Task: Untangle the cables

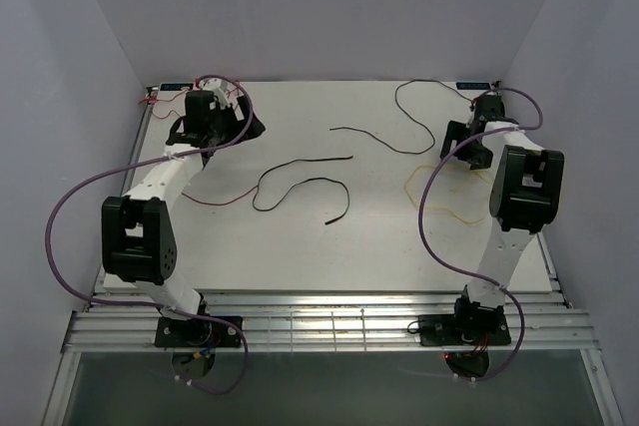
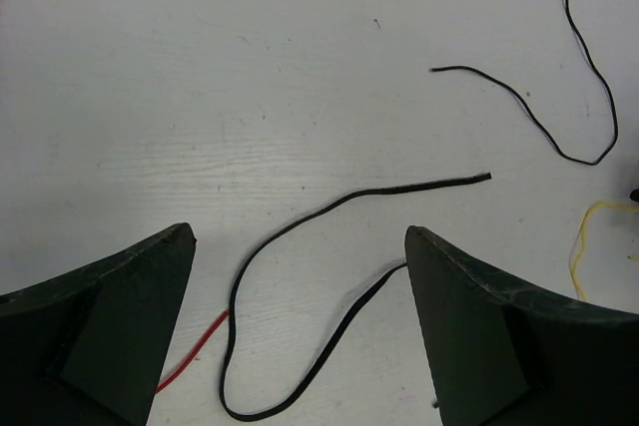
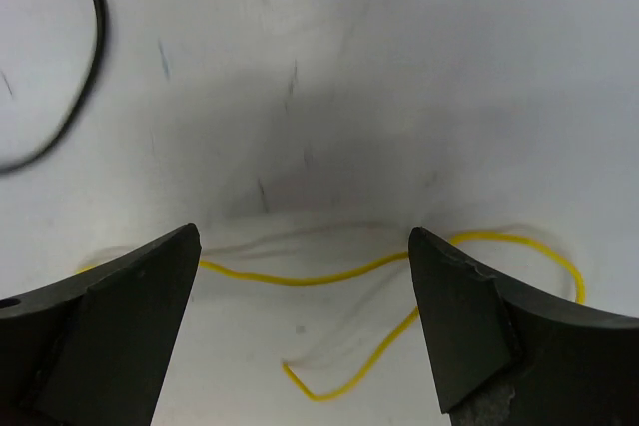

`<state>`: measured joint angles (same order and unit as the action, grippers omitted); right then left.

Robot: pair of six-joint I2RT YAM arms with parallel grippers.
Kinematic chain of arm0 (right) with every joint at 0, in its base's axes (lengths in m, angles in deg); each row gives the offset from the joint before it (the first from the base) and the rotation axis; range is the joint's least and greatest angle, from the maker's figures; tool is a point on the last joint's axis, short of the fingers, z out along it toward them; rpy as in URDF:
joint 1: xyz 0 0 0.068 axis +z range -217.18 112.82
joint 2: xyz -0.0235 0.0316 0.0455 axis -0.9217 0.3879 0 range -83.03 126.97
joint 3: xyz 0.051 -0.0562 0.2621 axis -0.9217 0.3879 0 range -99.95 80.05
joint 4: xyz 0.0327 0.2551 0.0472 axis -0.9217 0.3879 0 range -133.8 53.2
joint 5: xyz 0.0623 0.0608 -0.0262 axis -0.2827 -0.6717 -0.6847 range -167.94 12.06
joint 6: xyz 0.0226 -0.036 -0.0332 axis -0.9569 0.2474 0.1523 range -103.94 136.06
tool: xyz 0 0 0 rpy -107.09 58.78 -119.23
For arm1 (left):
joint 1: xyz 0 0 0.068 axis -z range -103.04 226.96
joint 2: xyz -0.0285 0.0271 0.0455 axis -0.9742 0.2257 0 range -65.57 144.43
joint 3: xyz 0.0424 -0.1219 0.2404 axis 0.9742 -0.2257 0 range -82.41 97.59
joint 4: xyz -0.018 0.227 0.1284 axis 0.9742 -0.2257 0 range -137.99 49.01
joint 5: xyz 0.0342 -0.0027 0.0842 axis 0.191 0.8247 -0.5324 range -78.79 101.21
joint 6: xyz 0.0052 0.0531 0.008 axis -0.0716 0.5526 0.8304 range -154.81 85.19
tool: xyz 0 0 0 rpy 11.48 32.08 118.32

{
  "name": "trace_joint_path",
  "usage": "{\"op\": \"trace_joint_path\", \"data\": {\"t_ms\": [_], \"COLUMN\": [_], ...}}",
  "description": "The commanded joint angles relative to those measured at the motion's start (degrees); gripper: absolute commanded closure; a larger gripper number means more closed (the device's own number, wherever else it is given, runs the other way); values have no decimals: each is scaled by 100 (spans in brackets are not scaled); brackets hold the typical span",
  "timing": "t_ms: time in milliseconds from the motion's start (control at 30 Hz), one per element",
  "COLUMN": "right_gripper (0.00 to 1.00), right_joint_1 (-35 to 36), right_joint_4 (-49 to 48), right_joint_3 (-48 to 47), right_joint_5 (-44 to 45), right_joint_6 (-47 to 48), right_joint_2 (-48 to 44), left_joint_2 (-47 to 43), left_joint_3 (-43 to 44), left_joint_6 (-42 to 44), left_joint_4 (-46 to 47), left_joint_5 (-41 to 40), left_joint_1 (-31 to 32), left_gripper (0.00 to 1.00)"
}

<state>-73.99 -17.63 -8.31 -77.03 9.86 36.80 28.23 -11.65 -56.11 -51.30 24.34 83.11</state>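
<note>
From above, the left arm stretches toward the far left of the table (image 1: 379, 246), with the left claw (image 1: 248, 129) aimed right. The right arm reaches far right, holding the right claw (image 1: 467, 147) by the yellow cable (image 1: 411, 185). Black cables (image 1: 300, 163) lie mid-table.

Left wrist: the left claw (image 2: 300, 234) gapes wide and empty over black cables (image 2: 329, 205), with a red cable (image 2: 195, 348) beside one finger.

Right wrist: the right claw (image 3: 305, 236) is spread wide and grips nothing, and the yellow cable (image 3: 300, 281) lies between its fingers.
</note>
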Motion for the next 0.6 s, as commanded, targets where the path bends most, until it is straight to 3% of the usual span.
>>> {"op": "trace_joint_path", "data": {"t_ms": [0, 167, 233, 400, 567], "right_gripper": [10, 9, 9, 9, 10], "right_joint_1": [13, 13, 13, 301, 1629], "right_joint_4": [-191, -534, -569, -394, -429], "right_joint_3": [975, 2636, 2841, 2062, 1620], "right_joint_5": [-118, -135, -117, -3, 209], "right_joint_6": [-206, -479, -453, 46, 767], "right_joint_2": [-1011, -2059, -2472, -2991, -3317], "left_joint_2": [-415, -591, -626, -836, -1302], "left_joint_3": [-185, -510, -546, -651, -1099], "left_joint_6": [-190, -234, -191, -304, -480], "left_joint_4": [-156, -103, -199, -472, -823], "left_joint_5": [41, 225, 208, -29, -521], "left_joint_1": [35, 149, 263, 509, 545], "left_gripper": [2, 2, 2, 2, 2]}}
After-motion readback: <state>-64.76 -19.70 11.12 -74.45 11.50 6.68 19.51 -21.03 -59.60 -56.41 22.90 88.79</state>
